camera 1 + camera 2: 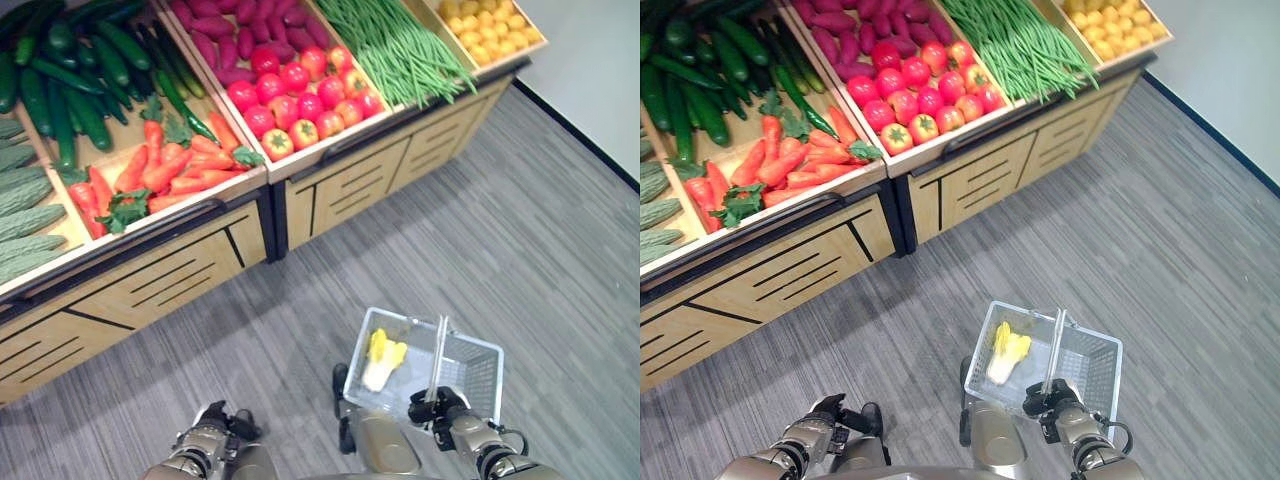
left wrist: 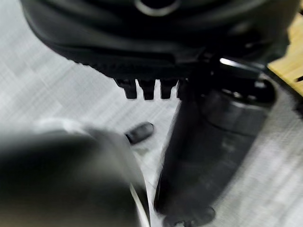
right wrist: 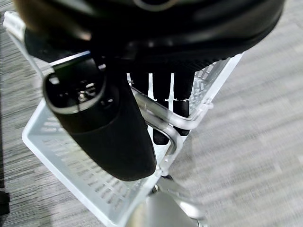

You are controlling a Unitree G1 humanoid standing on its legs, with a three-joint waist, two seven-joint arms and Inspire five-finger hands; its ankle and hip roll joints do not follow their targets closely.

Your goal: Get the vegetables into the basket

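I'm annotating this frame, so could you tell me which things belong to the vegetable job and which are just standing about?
Job: basket, carried by right hand; yellow-white cabbage inside it; carrots, cucumbers, tomatoes, green beans.
Bystanders: wooden stand; left hand, low and empty.

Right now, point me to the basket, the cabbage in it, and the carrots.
basket (image 1: 482, 352), left eye view, far rim.
cabbage (image 1: 381, 360), left eye view, middle of the leaves.
carrots (image 1: 165, 170), left eye view, middle of the pile.

Grey striped carpet floor (image 1: 520, 230), slatted wooden display stand (image 1: 350, 180), pale wall (image 1: 590, 60) with dark skirting
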